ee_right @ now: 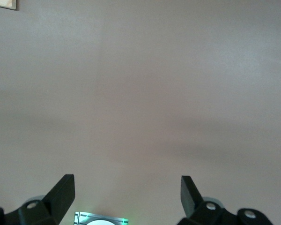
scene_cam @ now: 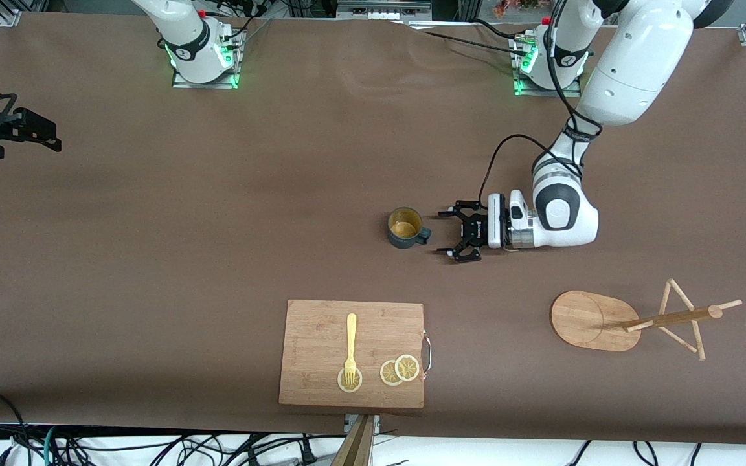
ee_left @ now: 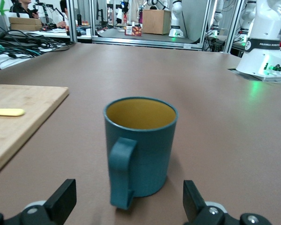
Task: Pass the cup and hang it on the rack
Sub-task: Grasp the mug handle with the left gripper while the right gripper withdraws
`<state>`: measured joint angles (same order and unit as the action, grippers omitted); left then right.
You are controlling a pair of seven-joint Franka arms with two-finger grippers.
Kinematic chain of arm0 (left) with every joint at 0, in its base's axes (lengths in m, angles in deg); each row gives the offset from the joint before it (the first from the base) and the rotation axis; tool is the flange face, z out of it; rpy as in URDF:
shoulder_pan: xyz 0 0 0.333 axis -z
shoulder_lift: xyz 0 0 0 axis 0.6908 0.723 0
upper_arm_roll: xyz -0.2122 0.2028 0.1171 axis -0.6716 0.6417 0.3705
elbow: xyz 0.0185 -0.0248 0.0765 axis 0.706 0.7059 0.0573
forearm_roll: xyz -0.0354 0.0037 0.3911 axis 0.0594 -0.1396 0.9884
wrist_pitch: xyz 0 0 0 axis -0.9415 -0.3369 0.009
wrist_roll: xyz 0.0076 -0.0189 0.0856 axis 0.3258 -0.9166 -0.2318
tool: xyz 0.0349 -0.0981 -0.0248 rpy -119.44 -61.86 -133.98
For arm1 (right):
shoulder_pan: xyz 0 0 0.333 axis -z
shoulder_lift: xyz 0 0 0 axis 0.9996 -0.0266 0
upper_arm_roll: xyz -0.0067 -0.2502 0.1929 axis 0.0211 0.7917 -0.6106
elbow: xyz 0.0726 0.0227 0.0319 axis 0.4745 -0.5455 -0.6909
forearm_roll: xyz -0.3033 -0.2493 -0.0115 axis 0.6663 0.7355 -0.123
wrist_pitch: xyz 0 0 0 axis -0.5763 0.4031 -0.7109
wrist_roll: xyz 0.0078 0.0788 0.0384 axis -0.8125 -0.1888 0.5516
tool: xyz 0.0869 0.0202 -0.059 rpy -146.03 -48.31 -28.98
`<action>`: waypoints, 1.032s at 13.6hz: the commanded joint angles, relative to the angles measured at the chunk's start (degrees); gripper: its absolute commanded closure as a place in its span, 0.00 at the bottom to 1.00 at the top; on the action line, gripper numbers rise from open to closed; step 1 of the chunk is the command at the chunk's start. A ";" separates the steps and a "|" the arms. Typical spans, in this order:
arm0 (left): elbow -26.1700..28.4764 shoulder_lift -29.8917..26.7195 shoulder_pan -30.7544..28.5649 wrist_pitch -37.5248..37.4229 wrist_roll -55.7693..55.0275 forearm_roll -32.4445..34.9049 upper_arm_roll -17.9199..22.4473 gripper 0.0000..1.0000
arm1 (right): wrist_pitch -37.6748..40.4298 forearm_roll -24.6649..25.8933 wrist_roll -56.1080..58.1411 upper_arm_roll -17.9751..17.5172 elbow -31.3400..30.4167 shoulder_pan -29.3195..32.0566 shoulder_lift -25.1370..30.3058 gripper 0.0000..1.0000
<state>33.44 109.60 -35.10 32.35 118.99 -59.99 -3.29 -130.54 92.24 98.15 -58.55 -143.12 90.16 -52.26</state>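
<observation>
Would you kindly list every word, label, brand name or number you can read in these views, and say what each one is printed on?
"FRANKA ROBOTI…", cut off at the picture's edge: on the dark band around the white robot base seen in the left wrist view.
Small white print on the left gripper: too small to read.
Round marks on the two arm bases in the front view: not legible.
The cup, the rack and the cutting board carry no text.

I see the brown table carrying three things directly. The cup stands upright near the middle, handle toward the left arm's end. The cutting board lies nearer the front camera than the cup, close to the table's edge. The rack rests on its oval base toward the left arm's end, beside the board and well apart from it.
</observation>
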 commanded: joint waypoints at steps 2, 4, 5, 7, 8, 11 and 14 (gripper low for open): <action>-1.11 1.19 0.20 0.29 2.55 -1.53 -0.03 0.00 | -0.07 -0.78 -0.05 -1.30 1.08 1.39 -0.37 0.00; -1.02 1.81 0.98 1.43 2.72 -3.55 -0.03 0.00 | 0.01 -0.78 0.04 -1.30 1.17 1.39 -0.46 0.00; -1.02 1.81 1.42 1.52 2.55 -3.73 -0.03 0.00 | 0.01 -0.78 0.22 -1.39 1.26 1.30 -0.46 0.00; -1.02 1.98 1.78 1.52 2.46 -4.52 -0.03 0.00 | 0.71 -0.87 -0.04 -1.30 1.17 1.30 -0.38 0.00; -1.02 2.07 1.78 1.52 2.55 -4.52 -0.20 0.00 | 0.63 -0.78 -0.05 -1.30 1.26 1.39 -0.38 0.00; -0.85 2.16 1.87 2.04 2.29 -4.79 -1.08 0.00 | 0.28 -0.70 -0.66 -1.47 1.26 1.21 -0.29 0.00; -0.06 2.16 1.87 5.38 2.29 -5.76 -3.28 0.00 | 0.19 -0.26 -0.66 -1.47 1.61 1.21 -0.29 0.00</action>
<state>33.23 111.63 -33.57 36.09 119.80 -63.67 -5.69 -130.76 92.22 98.05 -58.93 -142.72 90.21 -52.58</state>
